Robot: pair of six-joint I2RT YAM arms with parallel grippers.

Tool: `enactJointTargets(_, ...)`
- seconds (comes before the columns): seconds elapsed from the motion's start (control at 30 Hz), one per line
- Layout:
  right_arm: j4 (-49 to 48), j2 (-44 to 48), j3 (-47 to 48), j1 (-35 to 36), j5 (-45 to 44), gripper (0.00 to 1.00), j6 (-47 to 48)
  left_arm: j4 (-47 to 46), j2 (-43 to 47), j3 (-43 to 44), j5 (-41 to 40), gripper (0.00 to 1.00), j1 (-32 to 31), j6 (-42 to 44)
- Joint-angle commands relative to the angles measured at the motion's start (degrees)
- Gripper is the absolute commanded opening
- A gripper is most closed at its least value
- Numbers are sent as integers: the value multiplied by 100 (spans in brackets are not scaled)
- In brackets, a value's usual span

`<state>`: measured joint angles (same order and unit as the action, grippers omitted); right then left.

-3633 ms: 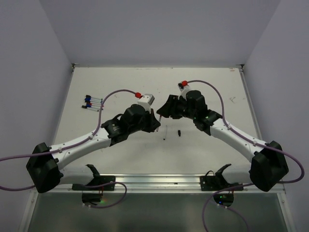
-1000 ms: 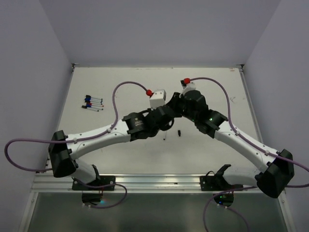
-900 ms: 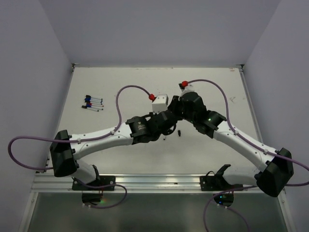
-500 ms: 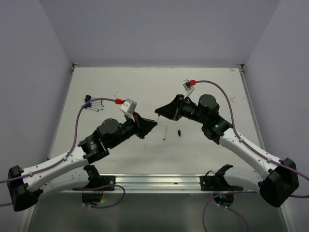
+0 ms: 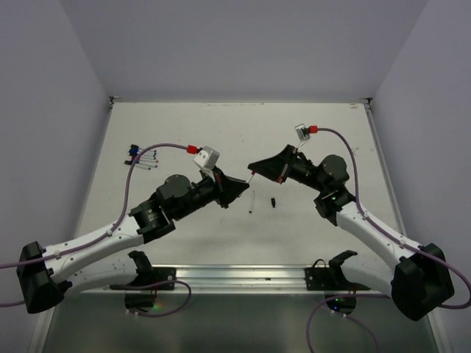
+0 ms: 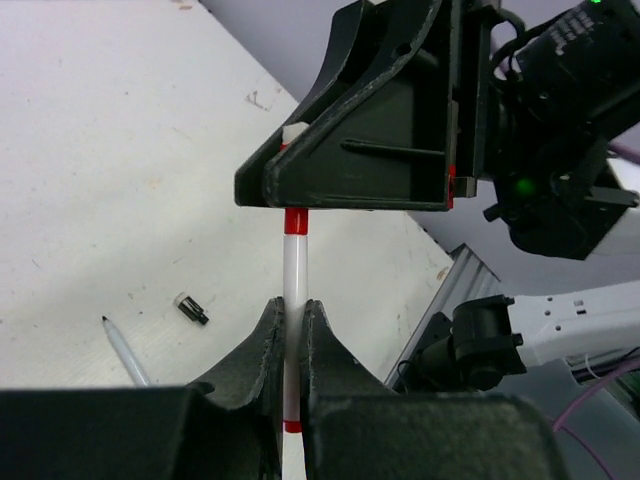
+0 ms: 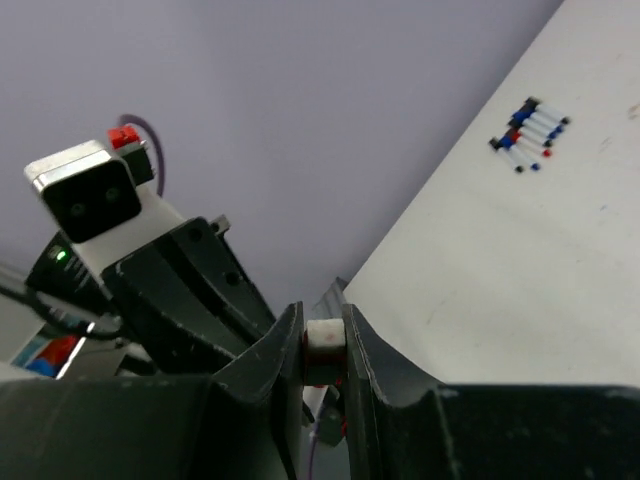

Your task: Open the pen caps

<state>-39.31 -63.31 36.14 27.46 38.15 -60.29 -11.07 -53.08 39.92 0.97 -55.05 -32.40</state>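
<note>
My left gripper (image 6: 293, 303) is shut on the white barrel of a red pen (image 6: 294, 270), held above the table. My right gripper (image 7: 323, 315) faces it and is shut on that pen's red cap (image 7: 324, 345), whose white end shows between the fingers. In the left wrist view the red cap (image 6: 293, 219) still meets the barrel with no gap. From above, the left gripper (image 5: 237, 187) and right gripper (image 5: 254, 168) nearly touch, with the pen (image 5: 250, 176) between them. An uncapped pen (image 5: 252, 202) and a loose black cap (image 5: 273, 201) lie on the table below.
A row of several capped pens (image 5: 143, 156) lies at the table's far left and also shows in the right wrist view (image 7: 528, 133). Purple cables loop above both arms. The metal rail (image 5: 243, 276) runs along the near edge.
Both grippers have shifted slightly right and stayed together, with the red pen still held between them. The left arm has raised its gripper higher above the table.
</note>
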Motion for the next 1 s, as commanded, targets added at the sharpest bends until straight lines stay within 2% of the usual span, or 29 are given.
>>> enactJointTargets(0.0, 938, 511, 243, -277, -1889, 0, 1062, 745, -588, 1051, -526, 0, -872, -39)
enactJointTargets(0.03, 1160, 608, 297, -190, -2134, 0, 1298, 1069, -790, 1227, -606, 0, -1007, -38)
enactJointTargets(0.2, 2557, 908, 674, 188, -3820, 0, 1836, 1098, -1652, 1474, -729, 0, -1271, -380)
enactJointTargets(0.3, 2910, 926, 719, 189, -4305, 0, 1863, 1440, -1829, 1484, -1037, 0, -1289, -486)
enactJointTargets(0.53, 2850, 838, 772, 224, -3606, 0, 1925, 2047, -1864, 1773, -1485, 0, -1289, -240)
enactJointTargets(0.6, 2911, 855, 772, 233, -3516, 0, 1907, 2178, -1899, 1905, -1617, 11, -1298, -108)
enactJointTargets(0.63, 2894, 873, 754, 242, -3473, 0, 1890, 2223, -1925, 1931, -1757, 24, -1298, -126)
enactJointTargets(0.7, 2937, 917, 763, 251, -3385, 0, 1881, 2311, -1995, 2019, -1828, 39, -1298, -143)
enactJointTargets(0.73, 2929, 934, 763, 251, -3332, 0, 1846, 2337, -2057, 2072, -1881, 53, -1298, -152)
enactJointTargets(0.8, 2981, 952, 807, 259, -3218, 0, 1837, 2303, -2101, 2098, -1838, 60, -1298, -152)
enactJointTargets(0.83, 2982, 961, 807, 260, -3209, 0, 1802, 2294, -2136, 2107, -1855, 67, -1298, -161)
enactJointTargets(0.97, 2999, 987, 824, 268, -3139, 0, 1758, 2057, -2023, 1958, -2065, 71, -1298, -205)
